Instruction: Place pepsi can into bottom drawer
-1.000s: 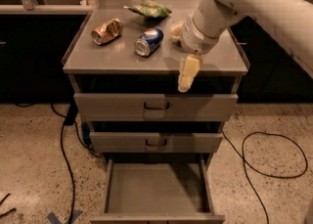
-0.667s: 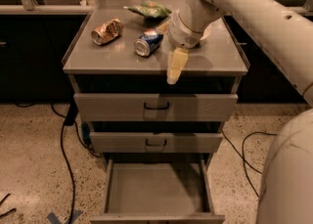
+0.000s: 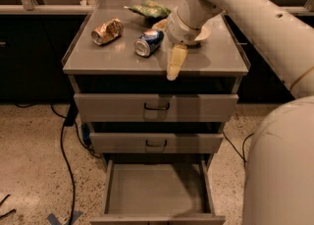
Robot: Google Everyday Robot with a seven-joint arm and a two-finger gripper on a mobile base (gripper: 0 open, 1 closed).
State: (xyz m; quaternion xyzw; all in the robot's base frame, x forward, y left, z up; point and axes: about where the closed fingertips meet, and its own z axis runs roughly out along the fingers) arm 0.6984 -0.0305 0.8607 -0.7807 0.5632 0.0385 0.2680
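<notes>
Gripper: the pale cream gripper (image 3: 175, 62) hangs low over the front edge of the grey cabinet top (image 3: 108, 58), just right of the can. It is fully open.
Can: the pepsi can (image 3: 148, 42), small, blue and silver-ended, lies on its side on that top, apart from the gripper and not yet grasped.
Drawer: the bottom drawer (image 3: 156, 189), deep grey metal, stands pulled out to receive it.
Neighbour: a dented gold-coloured can (image 3: 107, 31) lies further left, likely out of the way.

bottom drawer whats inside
The bottom drawer shows only bare grey floor; its rear is hidden under the middle drawer. The pepsi can lies on the cabinet top, gripper beside it.
</notes>
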